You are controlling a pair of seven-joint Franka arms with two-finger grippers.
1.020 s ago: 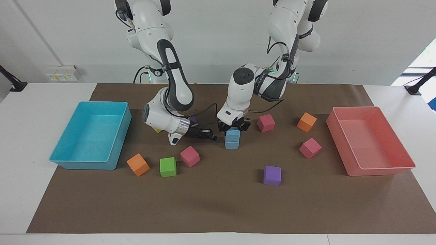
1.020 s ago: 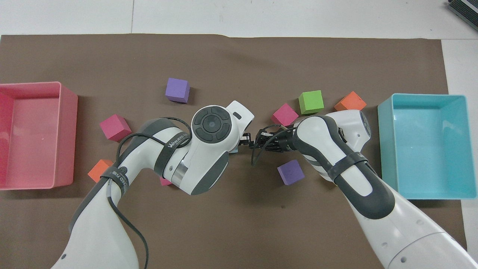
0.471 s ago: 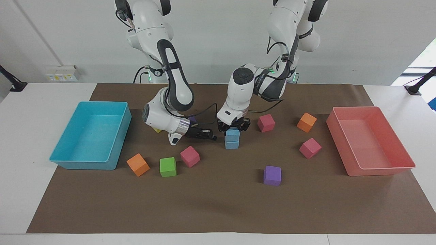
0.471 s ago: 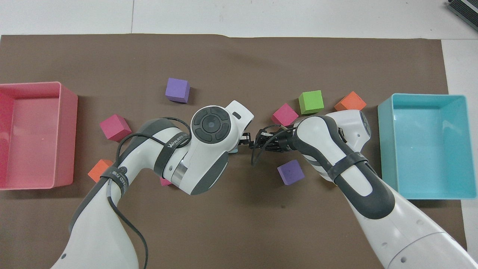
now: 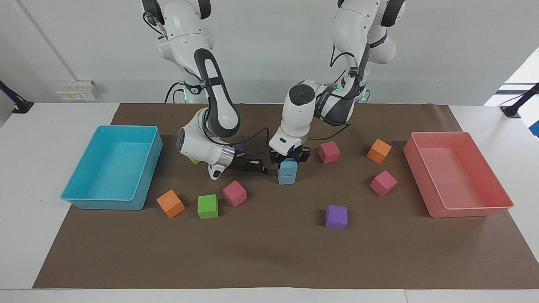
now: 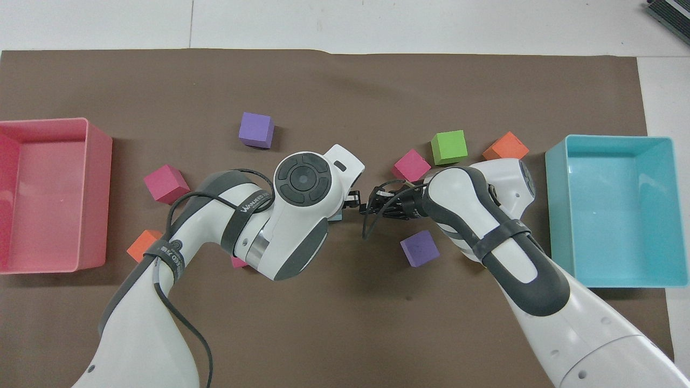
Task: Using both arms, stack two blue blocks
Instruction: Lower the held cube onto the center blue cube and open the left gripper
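Two blue blocks (image 5: 287, 172) stacked; three magenta cubes (image 5: 329, 152).

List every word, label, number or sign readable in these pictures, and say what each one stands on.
"WANEED": partly readable on the dark strap around the left arm, overhead view; letters uncertain.
Print on a lower strap of the same arm: too small to read.
The blocks, both trays and the right arm show no readable text.
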